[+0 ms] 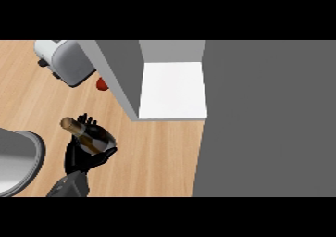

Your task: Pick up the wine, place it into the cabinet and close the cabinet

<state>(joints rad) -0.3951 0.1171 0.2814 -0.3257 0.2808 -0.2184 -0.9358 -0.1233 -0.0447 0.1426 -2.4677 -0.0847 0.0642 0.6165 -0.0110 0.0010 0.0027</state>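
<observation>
Wine bottle at eight o'clock from cabinet, left hand still open round its body, neck toward ten o'clock. Likely heavy, rigid, slippery glass, fragile; best gripped mid-body. Right hand unseen.

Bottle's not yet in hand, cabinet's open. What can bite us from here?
1. The wine bottle stands within the open left hand, not yet gripped, neck sticking out past the fingers; it might clip the cabinet's side wall on the way to the white shelf.
2. The open cabinet door flanks the opening, so entry looks narrow.
3. A toaster and a red object sit beside the wall; a wide swing may hit them.
</observation>
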